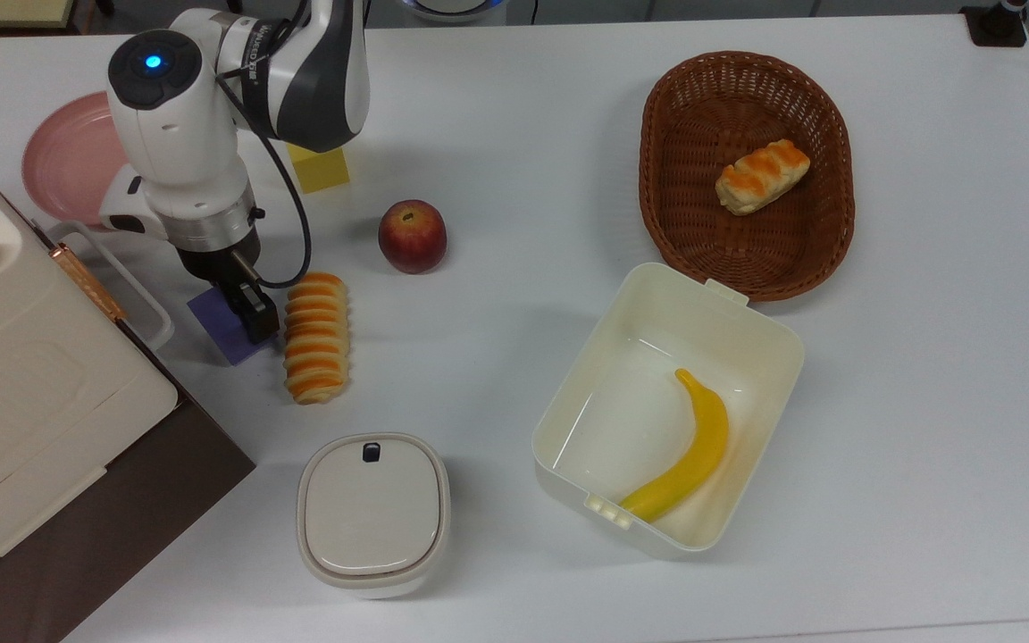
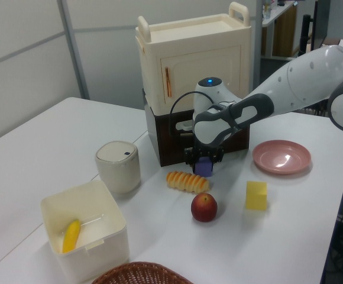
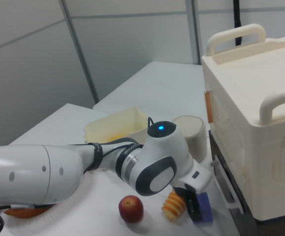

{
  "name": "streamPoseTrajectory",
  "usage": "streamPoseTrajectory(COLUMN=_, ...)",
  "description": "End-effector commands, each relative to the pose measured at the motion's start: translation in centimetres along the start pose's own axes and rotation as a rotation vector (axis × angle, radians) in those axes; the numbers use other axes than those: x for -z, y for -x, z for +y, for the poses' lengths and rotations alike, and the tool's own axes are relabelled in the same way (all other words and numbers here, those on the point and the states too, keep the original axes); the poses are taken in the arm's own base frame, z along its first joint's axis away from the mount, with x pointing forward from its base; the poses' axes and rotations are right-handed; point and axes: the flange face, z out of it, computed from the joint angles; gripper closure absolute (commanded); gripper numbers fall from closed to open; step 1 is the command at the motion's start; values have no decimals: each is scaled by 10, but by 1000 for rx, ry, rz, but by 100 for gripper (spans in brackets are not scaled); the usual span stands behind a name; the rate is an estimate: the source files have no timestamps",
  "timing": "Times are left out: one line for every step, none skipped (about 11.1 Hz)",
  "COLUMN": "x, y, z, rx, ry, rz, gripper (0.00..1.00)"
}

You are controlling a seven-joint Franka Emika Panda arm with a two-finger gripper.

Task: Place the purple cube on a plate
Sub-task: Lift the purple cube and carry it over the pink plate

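Observation:
The purple cube (image 1: 221,329) rests on the white table between the cream cabinet and a striped bread roll. It also shows low under the arm's wrist, purple cube (image 2: 203,169), and as the purple cube (image 3: 205,208) by the cabinet's foot. My gripper (image 1: 236,314) is down over it and closed on it, one finger on each side; a black fingertip (image 1: 258,321) stands at the cube's edge toward the bread. The pink plate (image 1: 61,159) lies at the top view's upper left, partly behind the arm, and as the plate (image 2: 282,156) it holds nothing.
A striped bread roll (image 1: 315,336) lies close beside the cube. A yellow cube (image 1: 319,170) and an apple (image 1: 412,236) sit nearby. The cream cabinet (image 1: 23,393) flanks the cube. A lidded pot (image 1: 373,513), a box (image 1: 751,330) with a banana, and a basket (image 1: 827,223) lie farther off.

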Motion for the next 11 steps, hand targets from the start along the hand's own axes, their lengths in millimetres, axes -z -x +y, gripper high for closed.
streamPoseTrajectory(x=38, y=8, z=24, rx=257, ry=16, rz=8, gripper=54)
streamPoseTrajectory(x=52, y=6, z=35, rx=329, ry=19, rz=16, gripper=54)
streamPoseTrajectory(x=63, y=8, z=48, rx=415, ry=23, rz=14, gripper=54)
streamPoseTrajectory(x=68, y=12, z=64, rx=502, ry=33, rz=5, gripper=53)
streamPoseTrajectory(x=73, y=15, z=82, rx=576, ry=40, rz=-2, gripper=53)
streamPoseTrajectory(x=77, y=17, z=102, rx=634, ry=48, rz=-11, gripper=53)
streamPoseTrajectory(x=79, y=17, z=124, rx=684, ry=56, rz=-23, gripper=53)
streamPoseTrajectory(x=75, y=16, z=146, rx=728, ry=63, rz=-51, gripper=53)
streamPoseTrajectory(x=70, y=7, z=176, rx=766, ry=69, rz=-79, gripper=53)
streamPoseTrajectory(x=68, y=-2, z=200, rx=791, ry=72, rz=-86, gripper=53)
streamPoseTrajectory(x=67, y=-9, z=225, rx=816, ry=74, rz=-93, gripper=50)
